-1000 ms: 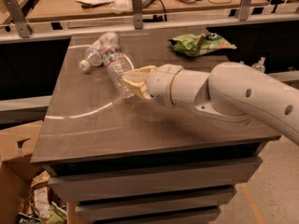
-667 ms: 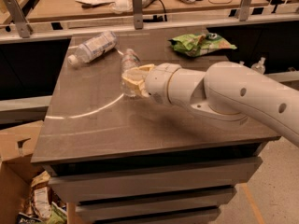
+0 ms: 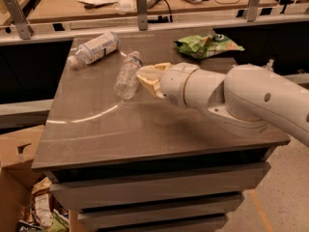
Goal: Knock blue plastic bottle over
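Note:
The blue plastic bottle (image 3: 127, 76) is small, clear and ribbed with a white cap. It lies tilted on the grey table (image 3: 145, 129), left of centre, cap pointing to the back. My gripper (image 3: 148, 78), cream-coloured at the end of the white arm (image 3: 231, 100), sits just right of the bottle, at its side or touching it. The arm reaches in from the right, low over the table.
A larger clear bottle with a wide pale label (image 3: 95, 47) lies on its side at the table's back left. A green snack bag (image 3: 205, 45) lies at the back right. A cluttered counter runs behind, and cardboard boxes (image 3: 19, 178) stand on the floor at the left.
The small bottle was mostly hidden behind the gripper a moment ago; it now shows at full length, slanted, to the gripper's left. The gripper has shifted slightly right.

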### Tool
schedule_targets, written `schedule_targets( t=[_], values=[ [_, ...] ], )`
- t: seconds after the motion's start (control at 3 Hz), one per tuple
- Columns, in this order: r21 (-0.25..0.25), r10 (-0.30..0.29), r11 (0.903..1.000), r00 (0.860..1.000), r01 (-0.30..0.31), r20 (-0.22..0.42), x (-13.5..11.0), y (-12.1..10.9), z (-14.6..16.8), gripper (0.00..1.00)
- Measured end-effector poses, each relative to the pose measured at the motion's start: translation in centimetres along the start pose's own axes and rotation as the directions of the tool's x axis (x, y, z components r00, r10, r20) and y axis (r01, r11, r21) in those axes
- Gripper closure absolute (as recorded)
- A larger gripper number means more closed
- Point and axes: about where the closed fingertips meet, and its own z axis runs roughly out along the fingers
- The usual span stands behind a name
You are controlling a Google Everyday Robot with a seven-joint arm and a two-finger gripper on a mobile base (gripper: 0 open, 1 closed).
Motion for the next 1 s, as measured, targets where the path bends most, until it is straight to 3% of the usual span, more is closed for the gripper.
schedule_targets(
  t=[0.67, 1.0],
  values=[
    [0.059, -0.037, 0.9976, 0.999, 0.037, 0.005, 0.1, -2.6, -3.3, 1.0],
    [0.059, -0.042, 0.9974, 0.999, 0.042, 0.005, -0.2, -2.5, -3.4, 0.84]
  ],
)
